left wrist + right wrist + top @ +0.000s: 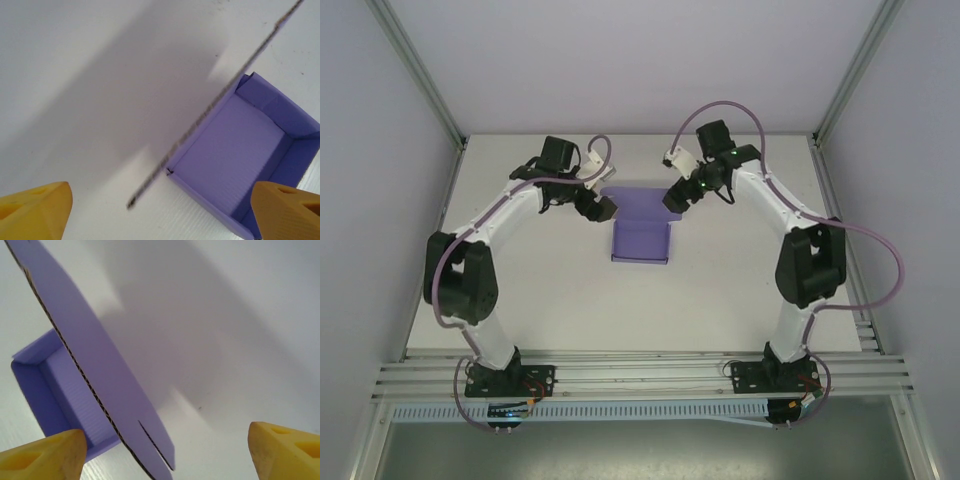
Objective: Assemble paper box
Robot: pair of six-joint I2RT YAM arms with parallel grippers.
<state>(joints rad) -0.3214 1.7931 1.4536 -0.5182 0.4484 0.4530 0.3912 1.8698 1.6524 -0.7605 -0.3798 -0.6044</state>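
- When viewed from above on the top external camera: lavender paper box (640, 238) near the middle of the white table (520, 300), tray (638, 252) already folded up with low walls, lid panel (638, 202) at its far side raised rather than closed. Left gripper (603, 208) just beside the lid's left end, right gripper (676, 196) just beside its right end. Seemingly stationed one per side so as to bring the lid down evenly (a judgement, not a thing seen). Contact with the lid impossible to tell from up here, and finger spacing too small to read.
- Through the left wrist camera: left gripper (160, 217) spread wide, yellow fingertips (35, 210) at the bottom corners, nothing pinched between. Lid panel (210, 107) met edge-on, a thin corrugated line slanting across. Tray (235, 150) open beyond it, ribbed floor and walls plain to see. Near corner of the tray covered by the fingertip at the picture's right, another corner cut off by the frame.
- Through the right wrist camera: right gripper (165, 455) likewise wide apart and holding nothing. Lid panel (95, 355) looming broad and tilted, with a slit (150, 436) near its lower end, probably meant for a locking tab. Tray (50, 385) partly hidden behind the lid. Top of the lid cut off at the frame edge.
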